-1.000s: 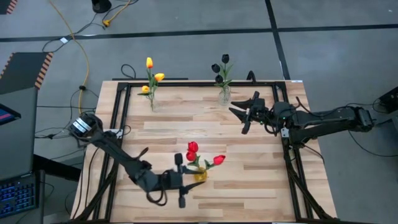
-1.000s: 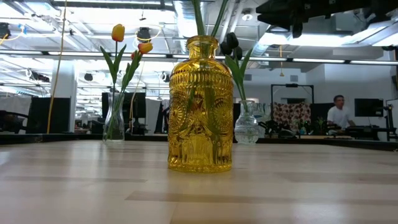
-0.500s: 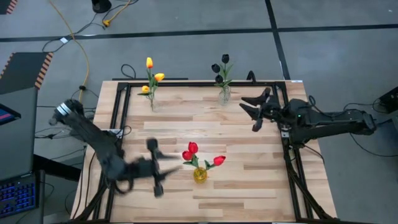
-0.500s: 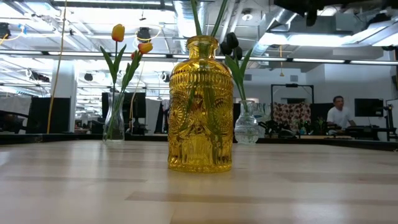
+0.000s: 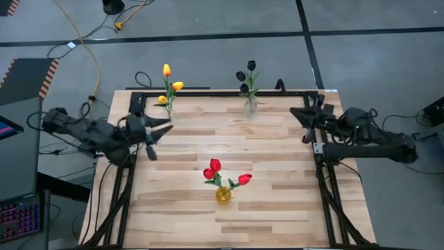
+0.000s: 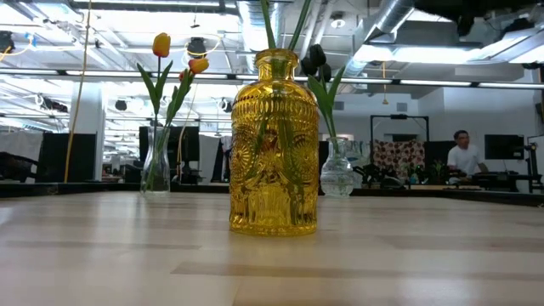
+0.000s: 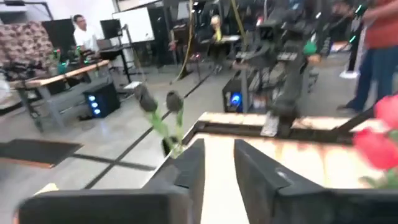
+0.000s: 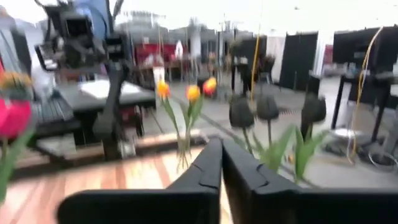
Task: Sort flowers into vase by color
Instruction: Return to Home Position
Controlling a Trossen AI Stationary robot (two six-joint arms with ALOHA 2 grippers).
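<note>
Three red flowers (image 5: 215, 167) stand with their stems in a yellow glass vase (image 5: 223, 195) near the table's front middle. Yellow-orange flowers (image 5: 172, 85) stand in a clear vase (image 6: 155, 166) at the far left. Black flowers (image 5: 246, 75) stand in a second clear vase (image 6: 337, 170) at the far middle. My left gripper (image 5: 154, 135) hovers open over the table's left edge, pointing level toward the right, with nothing between its fingers (image 7: 193, 165). My right gripper (image 5: 303, 121) hovers shut by the right edge, pointing left, and is empty (image 8: 221, 146).
A black metal frame (image 5: 132, 139) runs along the table's left, far and right sides. Bare wooden board (image 5: 229, 142) lies between the three vases. A person (image 6: 463, 153) sits in the room beyond the table.
My left gripper has drawn back from beside the yellow vase toward the table's left and far edges, rising and tipping up to level. My right gripper has pulled back toward the right edge, and its fingers have come together. The vases and flowers have stayed in place.
</note>
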